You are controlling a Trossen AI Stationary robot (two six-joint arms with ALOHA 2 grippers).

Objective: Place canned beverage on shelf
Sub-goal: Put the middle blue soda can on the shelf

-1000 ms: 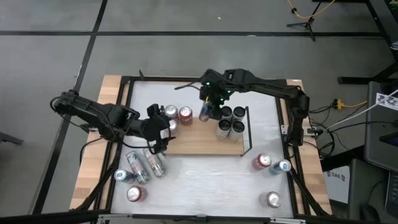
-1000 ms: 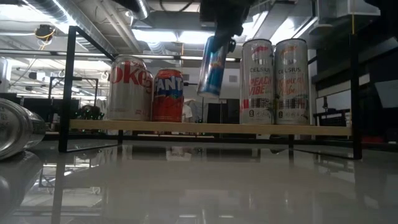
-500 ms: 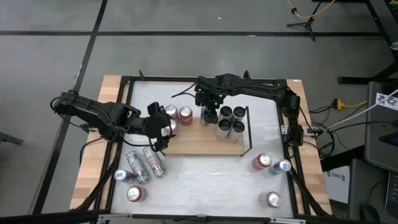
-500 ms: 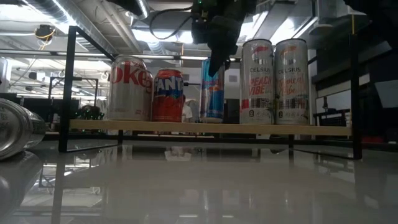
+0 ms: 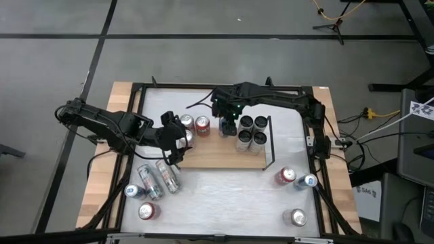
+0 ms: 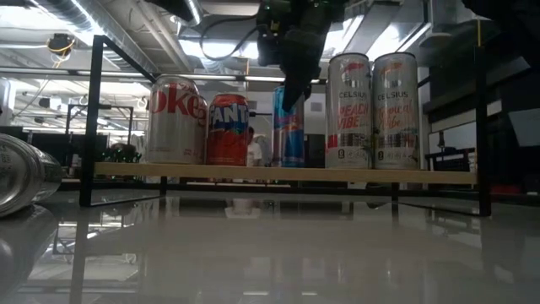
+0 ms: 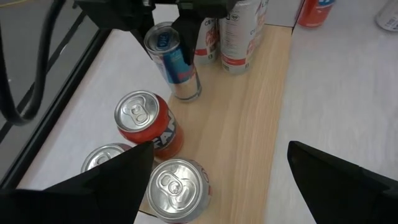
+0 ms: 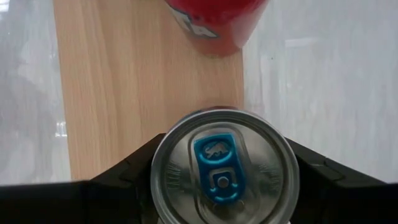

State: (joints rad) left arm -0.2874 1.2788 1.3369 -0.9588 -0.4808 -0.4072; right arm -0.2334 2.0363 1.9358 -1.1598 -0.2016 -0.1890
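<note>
Blue and silver, the slim canned beverage [image 6: 288, 125] is seen standing upright on the shelf [image 5: 224, 154], between an orange-red can [image 6: 228, 129] at its nine o'clock side and a cluster of four tall silver cans [image 5: 252, 131] at its three o'clock side in the low view. The right gripper [image 5: 227, 123] is positioned directly over this can, and its jaws are seen clamped on the can's upper body from both sides; in the right wrist view the can's top with its blue tab is framed between the two dark fingers [image 8: 118, 186]. A silver cola can [image 6: 176, 120] is found on the shelf at the nine o'clock side of the orange-red one. The left gripper [image 5: 173, 150] is held over the shelf's nine o'clock end, its jaws spread wide apart with nothing between them. On the white worktop [image 5: 224, 203], several loose cans [image 5: 152, 184] are seen at about seven o'clock of the shelf, some lying on their sides, and three more cans [image 5: 293, 186] at about four o'clock.
</note>
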